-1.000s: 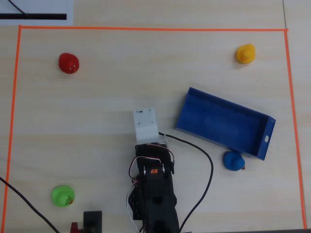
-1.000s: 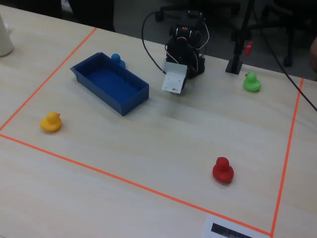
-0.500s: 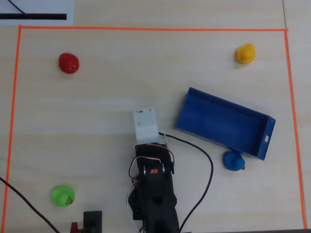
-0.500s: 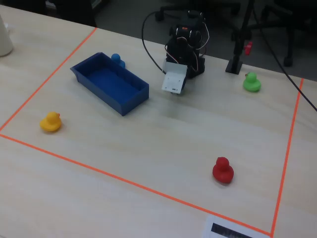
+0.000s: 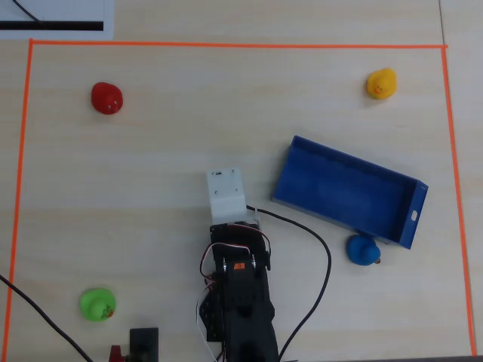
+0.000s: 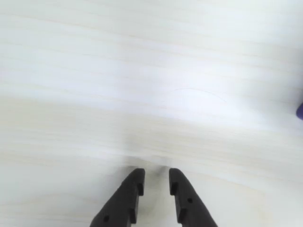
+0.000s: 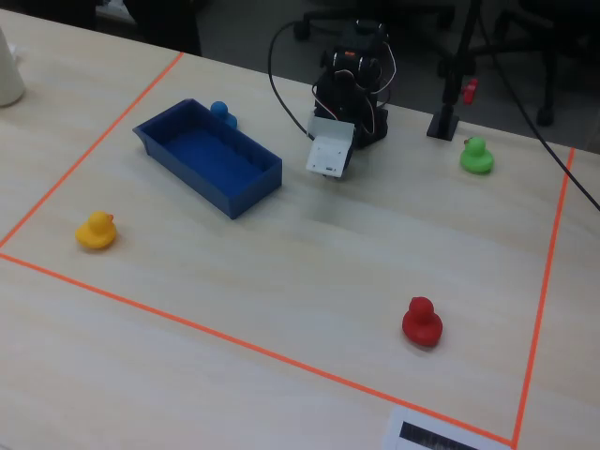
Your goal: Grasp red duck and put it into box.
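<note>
The red duck (image 5: 106,97) stands alone on the pale wooden table at the upper left of the overhead view; in the fixed view it is at the front right (image 7: 422,322). The blue box (image 5: 339,188) lies empty and slanted right of centre, also seen in the fixed view (image 7: 211,155). My gripper (image 6: 155,176) shows in all three views. Its two black fingers are a narrow gap apart over bare table, with nothing between them. In the overhead view the fingers are hidden under the white wrist housing (image 5: 228,194), far from the duck.
A blue duck (image 5: 363,250) sits against the box's near side. A yellow duck (image 5: 381,84) is at the upper right and a green duck (image 5: 97,304) at the lower left. Orange tape (image 5: 226,44) borders the work area. Black cables (image 5: 321,256) trail beside the arm.
</note>
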